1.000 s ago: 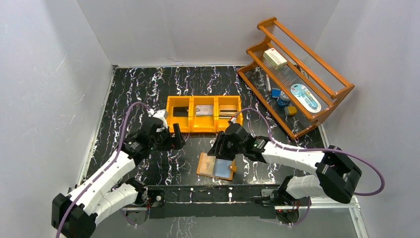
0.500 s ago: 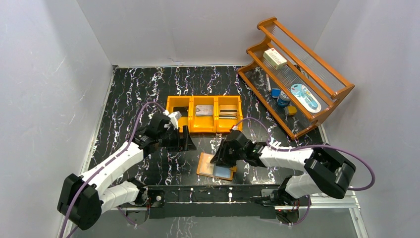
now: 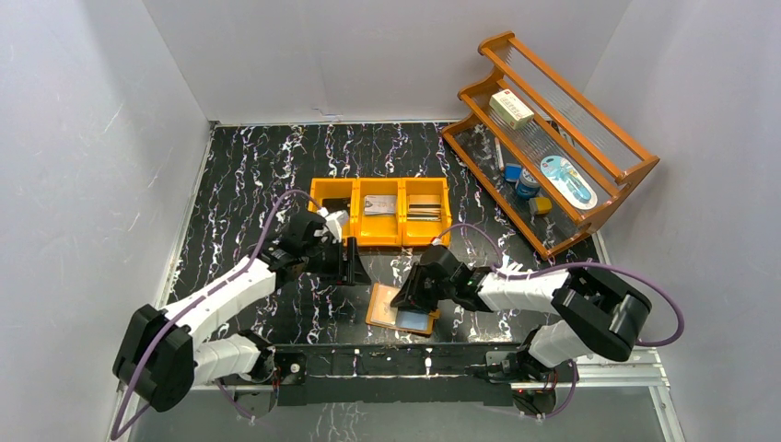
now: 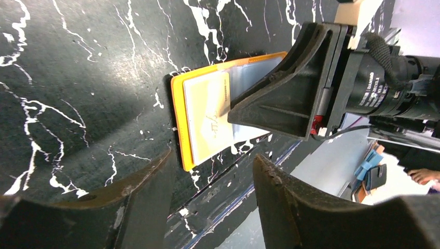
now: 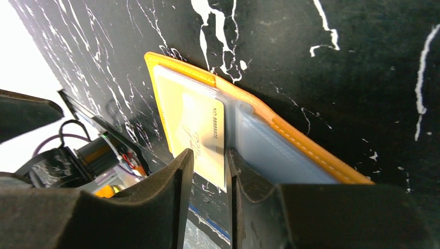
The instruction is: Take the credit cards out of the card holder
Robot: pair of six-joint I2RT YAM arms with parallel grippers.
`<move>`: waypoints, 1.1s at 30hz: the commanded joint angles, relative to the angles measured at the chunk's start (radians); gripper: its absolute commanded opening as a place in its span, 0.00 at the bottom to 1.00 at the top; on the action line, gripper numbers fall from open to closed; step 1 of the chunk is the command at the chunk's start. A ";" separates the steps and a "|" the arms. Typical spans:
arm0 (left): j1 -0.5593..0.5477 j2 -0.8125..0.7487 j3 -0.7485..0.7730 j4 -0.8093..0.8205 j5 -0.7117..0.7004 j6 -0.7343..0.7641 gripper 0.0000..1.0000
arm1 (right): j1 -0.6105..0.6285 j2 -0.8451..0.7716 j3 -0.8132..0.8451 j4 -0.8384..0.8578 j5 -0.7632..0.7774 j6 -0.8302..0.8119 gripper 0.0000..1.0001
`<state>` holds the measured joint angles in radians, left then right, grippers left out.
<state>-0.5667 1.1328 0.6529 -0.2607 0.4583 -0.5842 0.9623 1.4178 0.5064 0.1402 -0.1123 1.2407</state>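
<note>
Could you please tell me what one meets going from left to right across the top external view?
left fingers → card holder → wooden rack. The orange bin and the right fingers overlap these, so I have left them out.

White arm links, black joints, purple cables, matte black end effector fingers.

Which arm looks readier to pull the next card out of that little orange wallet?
The right arm. The right fingers straddle the edge of the pale plastic card in the open tan-orange leather-like wallet, while the left fingers hover open over the black marbled tabletop beside it, holding nothing.
</note>
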 commanded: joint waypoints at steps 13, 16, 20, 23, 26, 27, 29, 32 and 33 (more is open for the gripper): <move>-0.168 0.215 0.012 0.110 -0.010 -0.049 0.40 | -0.058 0.060 -0.146 0.253 -0.089 0.080 0.30; -0.180 0.250 0.006 0.125 -0.016 -0.050 0.38 | -0.061 0.057 -0.144 0.257 -0.089 0.079 0.29; -0.188 0.288 -0.007 0.129 -0.033 -0.054 0.35 | -0.064 0.064 -0.144 0.271 -0.100 0.081 0.31; -0.195 0.300 -0.020 0.134 -0.036 -0.058 0.34 | -0.067 0.069 -0.147 0.296 -0.110 0.088 0.32; -0.201 0.306 -0.032 0.136 -0.039 -0.060 0.32 | -0.071 0.078 -0.143 0.321 -0.129 0.096 0.33; -0.202 0.306 -0.037 0.136 -0.040 -0.061 0.31 | -0.071 0.079 -0.136 0.321 -0.131 0.095 0.33; -0.205 0.300 -0.044 0.138 -0.046 -0.070 0.30 | -0.071 0.081 -0.125 0.316 -0.133 0.090 0.32; -0.211 0.286 -0.055 0.140 -0.051 -0.080 0.29 | -0.071 0.069 -0.132 0.352 -0.132 0.087 0.26; -0.212 0.284 -0.058 0.140 -0.053 -0.081 0.29 | -0.071 0.065 -0.134 0.360 -0.132 0.087 0.23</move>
<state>-0.7555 1.4261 0.6285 -0.1028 0.4187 -0.6548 0.8906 1.4796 0.3767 0.4522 -0.2546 1.3323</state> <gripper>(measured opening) 0.297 0.275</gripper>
